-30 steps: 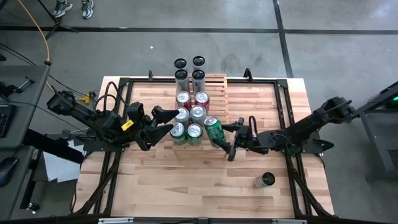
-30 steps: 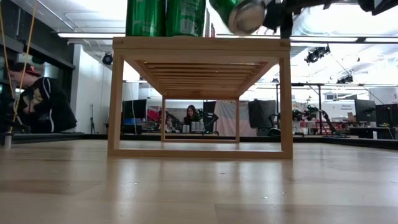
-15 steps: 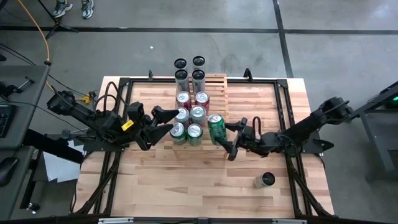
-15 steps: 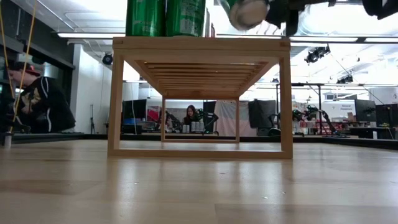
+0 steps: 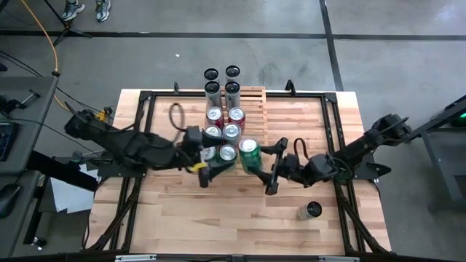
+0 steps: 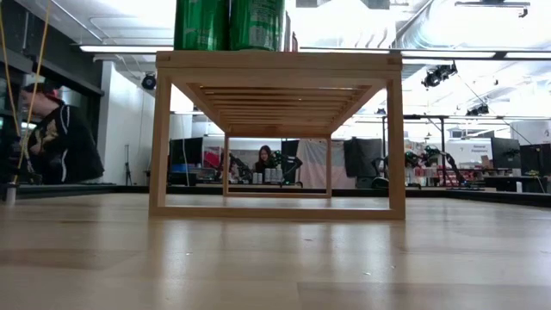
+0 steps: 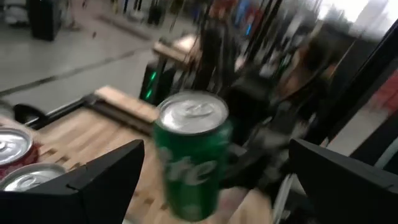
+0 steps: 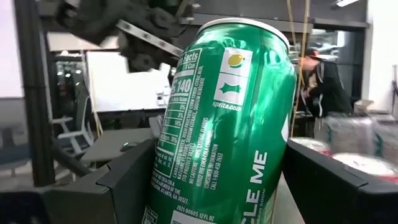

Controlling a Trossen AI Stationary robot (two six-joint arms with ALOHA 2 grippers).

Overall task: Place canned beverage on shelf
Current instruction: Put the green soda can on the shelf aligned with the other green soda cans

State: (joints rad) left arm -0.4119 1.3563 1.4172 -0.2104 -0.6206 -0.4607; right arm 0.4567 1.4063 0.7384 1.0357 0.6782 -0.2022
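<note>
The green can (image 5: 250,154) is sitting upright between the fingers of the right gripper (image 5: 266,164), which are clamped on its sides, and it is hanging beside the front row of cans already on the shelf (image 5: 253,98), at that row's open right end. Holding it by the sides is keeping the base free, which should let it settle flat on the slats. In the right wrist view the can (image 8: 225,124) is filling the frame, tilted a little, with a dark finger (image 8: 118,180) on either side. The left gripper (image 5: 211,169) is reaching in from the other side with its fingers spread apart, its tip above the front row; the left wrist view is showing the can (image 7: 193,155) straight ahead between that gripper's open fingers (image 7: 99,177). It is probably there to steady or receive the can. A spare dark can (image 5: 312,211) is standing well apart on the table (image 5: 182,225) near the right arm. In the low view two green cans (image 6: 229,24) are standing on the shelf's top, and the held can is not showing there.
</note>
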